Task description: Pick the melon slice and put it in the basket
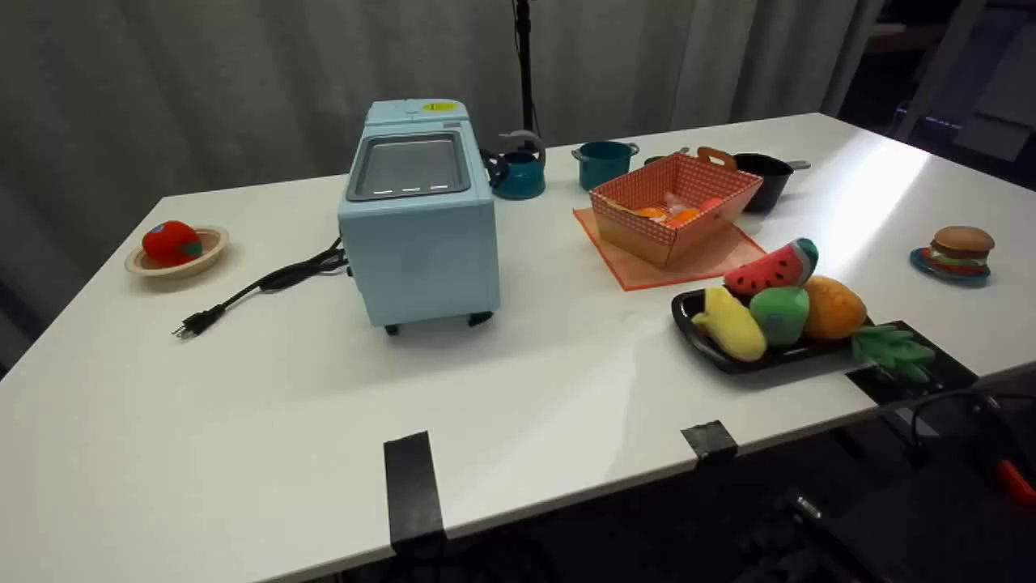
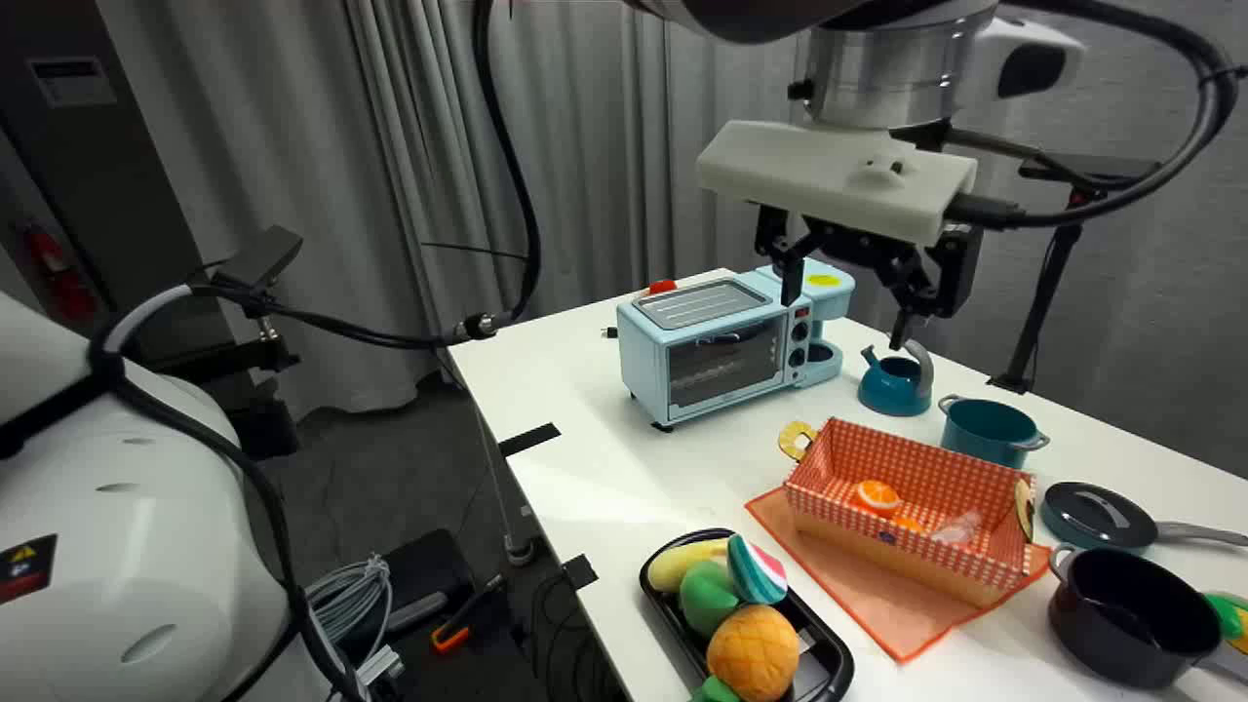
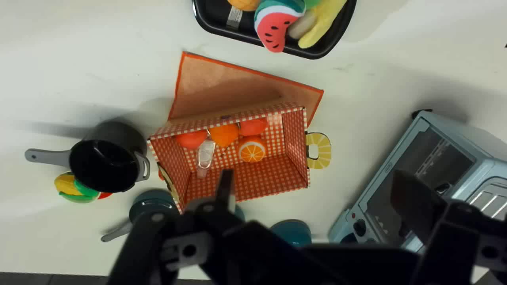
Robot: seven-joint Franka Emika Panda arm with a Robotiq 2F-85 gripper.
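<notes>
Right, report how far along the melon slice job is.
Done: no part of it that I can see; the melon slice lies on the black tray, outside the basket.
In hand: nothing; the gripper stands open and empty.
Left: the whole job, so reach the melon slice, grip it, lift it clear of the black tray and lower it into the basket.

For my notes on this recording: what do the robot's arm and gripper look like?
In an exterior view, the arm is white and rounded, with a dark label showing a yellow triangle and red below. Above the gripper are a silver metal cylinder and an off-white block. The gripper is black, with two jointed fingers. Black cables loop around.
</notes>
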